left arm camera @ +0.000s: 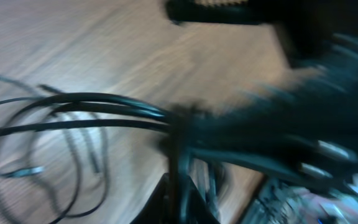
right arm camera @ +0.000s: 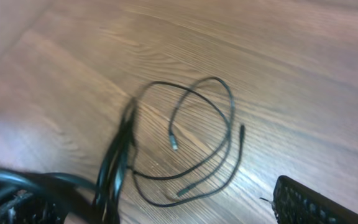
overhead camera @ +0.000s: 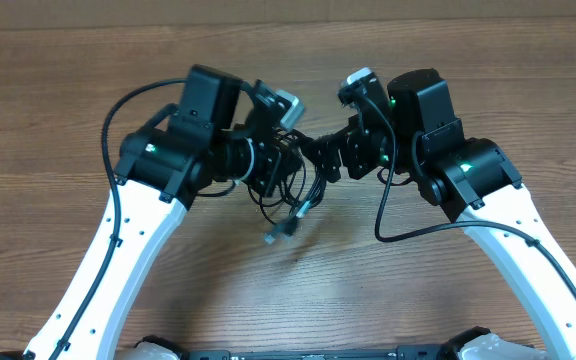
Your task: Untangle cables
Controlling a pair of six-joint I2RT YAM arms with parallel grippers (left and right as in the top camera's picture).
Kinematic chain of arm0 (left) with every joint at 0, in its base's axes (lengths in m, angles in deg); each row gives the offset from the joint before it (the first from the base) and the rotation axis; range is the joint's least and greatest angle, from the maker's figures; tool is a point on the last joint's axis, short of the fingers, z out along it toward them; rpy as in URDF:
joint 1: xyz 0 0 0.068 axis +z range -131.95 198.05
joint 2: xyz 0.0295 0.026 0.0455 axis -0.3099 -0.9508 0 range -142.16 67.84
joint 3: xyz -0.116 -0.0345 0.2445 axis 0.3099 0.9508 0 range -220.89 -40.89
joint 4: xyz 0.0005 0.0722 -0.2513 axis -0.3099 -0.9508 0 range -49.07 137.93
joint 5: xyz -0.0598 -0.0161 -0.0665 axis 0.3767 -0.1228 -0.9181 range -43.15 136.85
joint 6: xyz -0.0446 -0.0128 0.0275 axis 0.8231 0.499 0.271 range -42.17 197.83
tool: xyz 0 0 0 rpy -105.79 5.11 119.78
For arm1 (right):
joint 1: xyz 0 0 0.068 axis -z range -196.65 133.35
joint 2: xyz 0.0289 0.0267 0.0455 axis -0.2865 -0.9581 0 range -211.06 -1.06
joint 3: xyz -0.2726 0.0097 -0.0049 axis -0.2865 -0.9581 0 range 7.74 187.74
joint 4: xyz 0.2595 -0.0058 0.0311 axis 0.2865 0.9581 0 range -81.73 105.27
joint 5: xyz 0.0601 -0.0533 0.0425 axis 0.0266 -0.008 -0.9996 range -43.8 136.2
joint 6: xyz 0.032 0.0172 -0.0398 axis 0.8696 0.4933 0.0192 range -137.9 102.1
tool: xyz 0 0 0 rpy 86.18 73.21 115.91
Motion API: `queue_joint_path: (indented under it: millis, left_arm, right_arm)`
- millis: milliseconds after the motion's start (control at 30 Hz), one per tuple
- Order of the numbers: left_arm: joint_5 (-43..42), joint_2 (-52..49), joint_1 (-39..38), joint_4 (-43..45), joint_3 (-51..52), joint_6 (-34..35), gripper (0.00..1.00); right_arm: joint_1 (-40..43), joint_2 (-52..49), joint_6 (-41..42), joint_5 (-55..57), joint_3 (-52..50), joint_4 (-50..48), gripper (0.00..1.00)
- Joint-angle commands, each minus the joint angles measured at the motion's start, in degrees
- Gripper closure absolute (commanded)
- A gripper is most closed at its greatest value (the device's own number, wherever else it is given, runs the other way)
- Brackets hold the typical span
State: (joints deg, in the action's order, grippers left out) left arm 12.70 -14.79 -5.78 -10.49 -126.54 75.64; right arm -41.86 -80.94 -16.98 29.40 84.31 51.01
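Hanging from my left gripper [overhead camera: 290,165], the cables [overhead camera: 306,190] are a bunch of thin black strands. Their long axis runs from the pinch toward the near edge of the table [overhead camera: 68,90], with a grey plug [overhead camera: 279,231] at the far end. Loose loops hang above the wood. My left jaws are clamped on the bunch, and my right gripper [overhead camera: 333,158], just beside it, is spread wide.

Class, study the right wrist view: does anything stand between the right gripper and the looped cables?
Nothing visible does. Between the right gripper and the looped cables only bare table shows.
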Motion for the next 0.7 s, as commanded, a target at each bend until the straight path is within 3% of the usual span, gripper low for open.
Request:
queue_joint_path:
  millis: [0, 200, 500, 667]
  left_arm:
    - [-6.2, 0.2, -1.0, -2.1, -0.7, -2.9, 0.96]
    - [-13.8, 0.2, -1.0, -4.9, -0.7, -8.6, 0.96]
    - [-12.0, 0.2, -0.9, -4.8, -0.7, -8.5, 0.96]
    - [-12.0, 0.2, -1.0, -5.5, -0.7, -9.1, 0.96]
  right_arm:
    - [0.2, 0.6, 7.7, 12.0, 0.4, -0.8, 0.00]
    - [0.4, 0.3, 8.3, 14.1, 0.4, -1.2, 0.00]
    - [0.6, 0.3, 7.6, 10.2, 0.4, -0.3, 0.00]
    - [0.7, 0.3, 7.6, 18.8, 0.4, 0.5, 0.00]
